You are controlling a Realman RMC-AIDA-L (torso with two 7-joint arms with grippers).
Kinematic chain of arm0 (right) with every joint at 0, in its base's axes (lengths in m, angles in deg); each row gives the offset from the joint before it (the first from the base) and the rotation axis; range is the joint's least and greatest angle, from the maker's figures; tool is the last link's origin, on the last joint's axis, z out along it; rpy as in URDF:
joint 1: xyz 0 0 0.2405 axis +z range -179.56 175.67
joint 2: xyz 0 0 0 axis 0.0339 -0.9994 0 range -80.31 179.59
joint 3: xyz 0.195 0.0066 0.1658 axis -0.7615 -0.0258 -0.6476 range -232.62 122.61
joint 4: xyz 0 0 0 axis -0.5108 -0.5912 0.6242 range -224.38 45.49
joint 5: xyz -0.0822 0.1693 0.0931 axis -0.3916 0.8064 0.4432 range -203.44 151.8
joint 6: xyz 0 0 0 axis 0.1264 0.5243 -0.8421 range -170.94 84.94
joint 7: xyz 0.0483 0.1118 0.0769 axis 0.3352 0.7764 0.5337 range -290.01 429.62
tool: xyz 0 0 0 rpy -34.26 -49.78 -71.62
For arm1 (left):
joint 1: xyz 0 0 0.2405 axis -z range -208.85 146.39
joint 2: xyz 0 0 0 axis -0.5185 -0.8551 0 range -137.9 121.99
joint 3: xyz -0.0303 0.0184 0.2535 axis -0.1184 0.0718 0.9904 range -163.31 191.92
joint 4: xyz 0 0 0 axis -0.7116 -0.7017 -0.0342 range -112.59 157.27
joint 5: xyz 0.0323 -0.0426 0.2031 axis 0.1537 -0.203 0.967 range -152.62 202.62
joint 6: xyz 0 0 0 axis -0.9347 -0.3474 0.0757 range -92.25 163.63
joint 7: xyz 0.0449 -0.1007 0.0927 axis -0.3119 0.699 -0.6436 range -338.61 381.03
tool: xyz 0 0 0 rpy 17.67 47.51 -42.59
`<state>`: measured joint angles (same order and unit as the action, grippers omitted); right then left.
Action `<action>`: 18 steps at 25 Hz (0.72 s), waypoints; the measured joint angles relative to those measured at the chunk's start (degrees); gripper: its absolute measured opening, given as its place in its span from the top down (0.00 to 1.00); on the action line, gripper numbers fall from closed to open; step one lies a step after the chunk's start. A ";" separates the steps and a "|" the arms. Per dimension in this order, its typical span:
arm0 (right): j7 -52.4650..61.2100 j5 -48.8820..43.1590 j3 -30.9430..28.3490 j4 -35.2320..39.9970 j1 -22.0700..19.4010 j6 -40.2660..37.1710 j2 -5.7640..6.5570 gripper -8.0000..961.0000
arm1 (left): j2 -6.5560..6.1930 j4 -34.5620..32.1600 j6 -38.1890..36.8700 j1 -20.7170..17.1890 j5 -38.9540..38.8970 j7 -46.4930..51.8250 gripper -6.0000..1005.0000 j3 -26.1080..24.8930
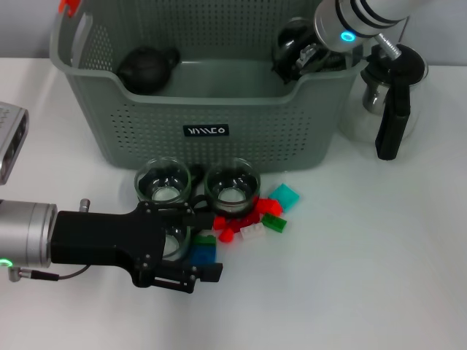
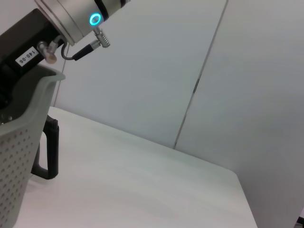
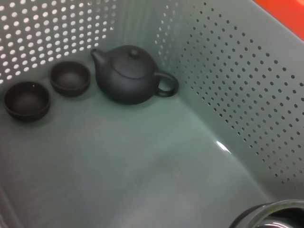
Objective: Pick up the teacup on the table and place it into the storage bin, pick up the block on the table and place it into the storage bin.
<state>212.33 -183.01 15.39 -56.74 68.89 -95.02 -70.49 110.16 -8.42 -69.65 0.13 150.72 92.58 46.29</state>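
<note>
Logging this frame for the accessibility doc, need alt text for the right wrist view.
Looking down into the grey-green perforated storage bin, a dark teapot sits on its floor with two small dark cups beside it, on its spout side. The rounded edge of a glass object shows at one corner, close to the camera; the rest of the bin floor is bare.

glass teacups (image 1: 233, 188), blocks (image 1: 255, 218), before storage bin (image 1: 211, 120)
</note>
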 joint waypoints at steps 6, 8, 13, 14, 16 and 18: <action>-0.10 -0.03 0.00 0.51 0.01 0.31 -0.05 0.93 | 0.00 0.00 -0.03 -0.16 -0.04 0.00 0.19 0.00; -0.24 0.05 0.00 0.66 0.21 0.29 -0.03 0.93 | 0.00 0.00 -0.04 -0.21 -0.07 0.00 0.19 0.00; -0.50 0.16 0.00 1.00 0.38 0.37 -0.04 0.93 | 0.01 0.00 -0.04 -0.33 -0.13 -0.01 0.19 -0.07; -0.60 0.21 0.00 1.03 0.42 0.43 -0.07 0.93 | 0.04 0.00 -0.04 -0.33 -0.13 -0.02 0.19 -0.08; -0.83 0.31 0.00 1.00 0.49 0.66 -0.14 0.93 | 0.08 0.00 -0.04 -0.33 -0.13 -0.03 0.20 -0.09; -1.07 0.37 0.05 0.63 0.57 1.02 -0.21 0.93 | 0.09 0.00 -0.04 -0.33 -0.13 -0.04 0.20 -0.09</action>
<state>211.25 -182.64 15.45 -56.11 69.46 -94.00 -70.69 110.25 -8.42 -69.69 -0.21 150.59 92.53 46.20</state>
